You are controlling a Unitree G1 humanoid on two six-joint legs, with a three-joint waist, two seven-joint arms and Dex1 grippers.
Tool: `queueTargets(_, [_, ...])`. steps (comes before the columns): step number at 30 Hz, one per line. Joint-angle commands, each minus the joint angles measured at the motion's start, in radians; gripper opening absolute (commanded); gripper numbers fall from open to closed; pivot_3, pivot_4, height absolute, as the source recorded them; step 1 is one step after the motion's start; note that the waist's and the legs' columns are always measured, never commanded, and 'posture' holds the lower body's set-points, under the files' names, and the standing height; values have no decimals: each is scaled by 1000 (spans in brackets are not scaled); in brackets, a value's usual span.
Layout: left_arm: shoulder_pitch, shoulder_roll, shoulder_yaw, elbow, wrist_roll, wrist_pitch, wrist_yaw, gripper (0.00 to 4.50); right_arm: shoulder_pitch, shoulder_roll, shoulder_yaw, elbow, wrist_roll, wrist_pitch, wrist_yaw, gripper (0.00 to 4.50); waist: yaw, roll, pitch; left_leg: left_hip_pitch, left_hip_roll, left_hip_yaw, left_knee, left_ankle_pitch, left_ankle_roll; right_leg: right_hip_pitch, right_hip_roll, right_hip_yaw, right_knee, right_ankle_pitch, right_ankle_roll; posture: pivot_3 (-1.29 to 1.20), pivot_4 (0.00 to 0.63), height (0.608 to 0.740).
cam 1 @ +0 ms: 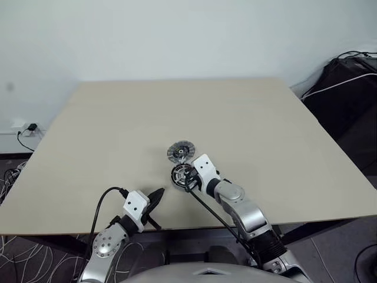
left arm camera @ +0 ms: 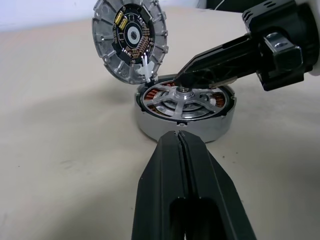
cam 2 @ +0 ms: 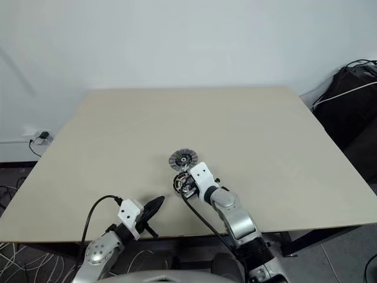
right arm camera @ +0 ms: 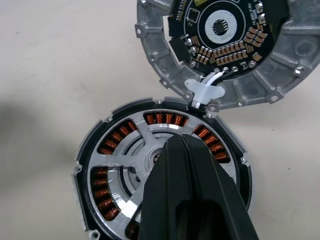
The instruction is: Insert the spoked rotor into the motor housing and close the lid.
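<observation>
The motor housing (cam 1: 178, 174) sits near the table's front middle, its copper windings (right arm camera: 108, 141) showing. The spoked rotor (left arm camera: 165, 106) lies inside it, silver spokes (right arm camera: 141, 134) over the windings. The lid (cam 1: 181, 151) stands tilted open at the housing's far edge, its ribbed rim (left arm camera: 102, 47) and circuit-board face showing, joined to the housing by white wires (right arm camera: 212, 77). My right gripper (right arm camera: 177, 141) is shut, its tip resting at the rotor's hub. Left of the housing and apart from it, near the front edge, my left gripper (cam 1: 159, 194) is shut on nothing and points at the housing.
The beige table (cam 1: 118, 130) stretches wide around the motor. A black cable (cam 1: 101, 203) runs to my left wrist over the front edge. Dark bags and cables (cam 1: 347, 82) sit beyond the table's right side; a wall socket (cam 1: 26, 128) is at the left.
</observation>
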Motion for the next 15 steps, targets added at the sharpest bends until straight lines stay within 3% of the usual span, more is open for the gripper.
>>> queueTargets(1, [-16, -9, 1, 13, -10, -28, -14, 45, -21, -34, 15, -68, -7, 2, 50, 0, 0, 0, 0, 0, 0, 0, 0, 0, 0, 0, 0, 0, 0, 0, 0, 0, 0, 740])
queueTargets(6, [-38, -18, 0, 39, -18, -38, -32, 45, -71, -215, 84, -200, -22, -6, 247, 0, 1, 1, 1, -1, -1, 0, 1, 0, 0, 0, 0, 0, 0, 0, 1, 0, 0, 740])
queueTargets(9, [-52, -20, -1, 34, -21, -26, -37, 0, -100, -306, 115, -232, -27, -5, 344, 629, 2, 1, 1, -1, 0, -1, 1, 0, 0, 0, 0, -1, 0, 0, 1, 0, 0, 740])
queueTargets(15, [-54, -31, -9, 12, -14, -10, -34, 0, -164, -413, 191, -221, -99, -36, 461, 2553, 2, 0, 1, -1, 0, -1, 1, 0, 0, 0, -1, -1, -1, 1, 3, 0, 0, 740])
